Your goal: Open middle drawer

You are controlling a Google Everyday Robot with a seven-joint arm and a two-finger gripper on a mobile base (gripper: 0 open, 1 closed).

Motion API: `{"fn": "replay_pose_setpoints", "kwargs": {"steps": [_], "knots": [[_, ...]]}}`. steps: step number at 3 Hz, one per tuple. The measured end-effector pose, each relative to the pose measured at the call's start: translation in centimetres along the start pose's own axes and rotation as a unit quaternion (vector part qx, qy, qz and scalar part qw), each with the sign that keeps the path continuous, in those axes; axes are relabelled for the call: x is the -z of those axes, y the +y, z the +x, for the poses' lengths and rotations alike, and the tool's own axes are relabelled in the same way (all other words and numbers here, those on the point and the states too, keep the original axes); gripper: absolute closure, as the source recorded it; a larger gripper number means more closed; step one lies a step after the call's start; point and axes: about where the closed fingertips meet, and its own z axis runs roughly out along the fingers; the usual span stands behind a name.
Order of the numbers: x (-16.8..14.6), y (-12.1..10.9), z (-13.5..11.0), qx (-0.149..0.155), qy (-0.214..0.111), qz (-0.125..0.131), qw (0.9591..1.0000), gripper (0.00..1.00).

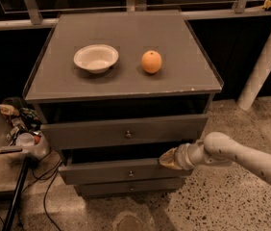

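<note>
The tool [167, 159] is at the middle drawer [102, 173], upper right edge.

Counted three drawers [87, 134], incl. middle drawer [97, 172]; one bowl [96, 57], one orange [151, 61] on table [126, 83]; one end effector [166, 159] at middle drawer's right end.

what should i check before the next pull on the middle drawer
1. Gripper at the top right edge of the middle drawer: ok.
2. Firm hold on that edge: cannot tell.
3. Middle drawer out past the bottom drawer: ok, slightly.
4. Top drawer shut: not ok, it juts out above.
5. Bowl and orange back from the cabinet's front edge: ok.
</note>
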Motion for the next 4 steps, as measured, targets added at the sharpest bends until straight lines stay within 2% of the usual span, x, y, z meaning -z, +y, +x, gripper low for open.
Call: {"fn": "replay_pose_setpoints", "kwargs": {"steps": [2, 3, 4], "knots": [[0.0, 0.0, 0.0, 0.000, 0.000, 0.000, 1.0000, 0.11], [1.0, 3.8, 1.7, -0.025, -0.006, -0.008, 0.9997, 0.00], [2.9, 9.7, 4.7, -0.073, -0.002, -0.013, 0.9972, 0.00]]}}
